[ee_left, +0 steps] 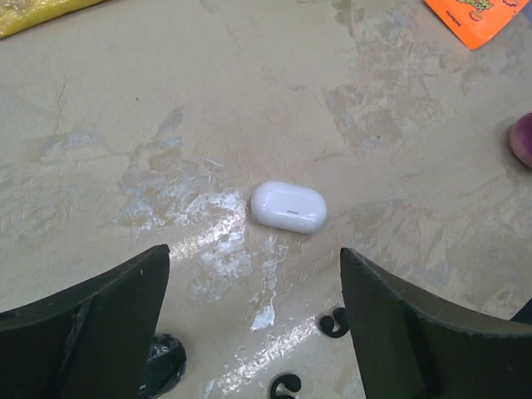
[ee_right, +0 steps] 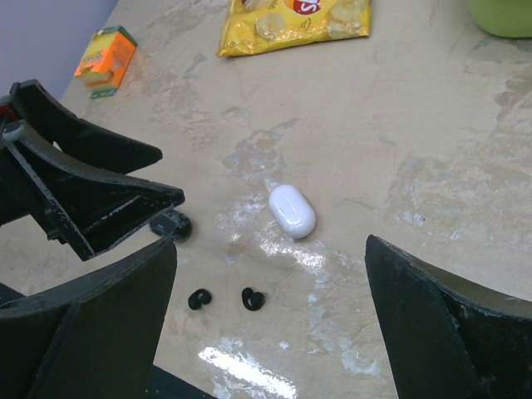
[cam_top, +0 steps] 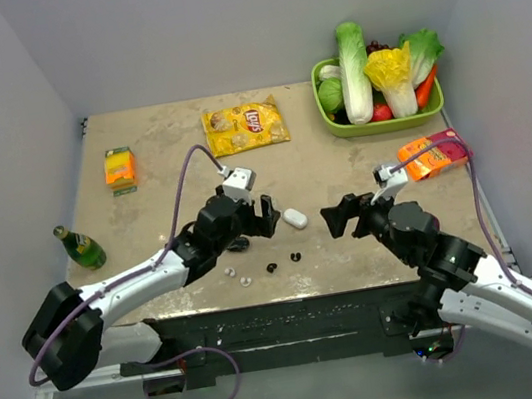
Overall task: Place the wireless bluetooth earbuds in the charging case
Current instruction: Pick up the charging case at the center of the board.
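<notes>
Left tool (ee_left: 253, 258) and right tool (cam_top: 340, 218) both gape, empty. Between them, mid-frame, the charging case (cam_top: 295, 218) lies closed, with the dark earbuds (ee_right: 252, 299) just below. Watch: a mistimed closing may nudge this smooth case and skid it from you.

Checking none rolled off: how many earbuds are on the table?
4. Two dark earbuds lie between the charging case and the arms' bases; two whitish earbuds lie left of them. The left arm could hide more.

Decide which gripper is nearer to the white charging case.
Left. In the top view the left gripper stands open close beside the charging case, on its left; the right gripper, open too, is farther off on its right.
</notes>
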Robot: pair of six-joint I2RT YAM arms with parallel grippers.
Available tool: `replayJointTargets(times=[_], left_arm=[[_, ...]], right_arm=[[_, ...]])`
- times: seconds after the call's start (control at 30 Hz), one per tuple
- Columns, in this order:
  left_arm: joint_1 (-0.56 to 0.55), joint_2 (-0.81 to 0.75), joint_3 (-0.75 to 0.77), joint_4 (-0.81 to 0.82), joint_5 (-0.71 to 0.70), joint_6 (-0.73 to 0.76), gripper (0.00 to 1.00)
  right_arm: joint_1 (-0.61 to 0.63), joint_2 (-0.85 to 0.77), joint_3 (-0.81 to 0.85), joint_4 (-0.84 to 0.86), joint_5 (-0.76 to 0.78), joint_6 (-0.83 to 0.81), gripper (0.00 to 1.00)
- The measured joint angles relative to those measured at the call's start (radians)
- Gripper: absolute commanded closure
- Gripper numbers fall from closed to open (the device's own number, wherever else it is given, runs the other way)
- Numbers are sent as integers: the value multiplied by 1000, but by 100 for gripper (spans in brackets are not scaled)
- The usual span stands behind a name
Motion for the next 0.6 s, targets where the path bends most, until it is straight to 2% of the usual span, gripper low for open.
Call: replayJointTargets(times=[0.13, 0.23, 0.33, 0.6], left_arm=[[1, 23, 20, 14, 24, 5, 0], [1, 185, 190, -78, 67, 10, 0], [1, 269, 254, -97, 99, 24, 0], [-10, 385, 267, -154, 155, 111, 5]], right_arm=[[0, -42, 0, -4, 18, 4, 2], [0, -82, 0, -9, 16, 6, 2], [0, -103, 2, -15, 14, 5, 2], [0, -106, 5, -43, -14, -6, 2]])
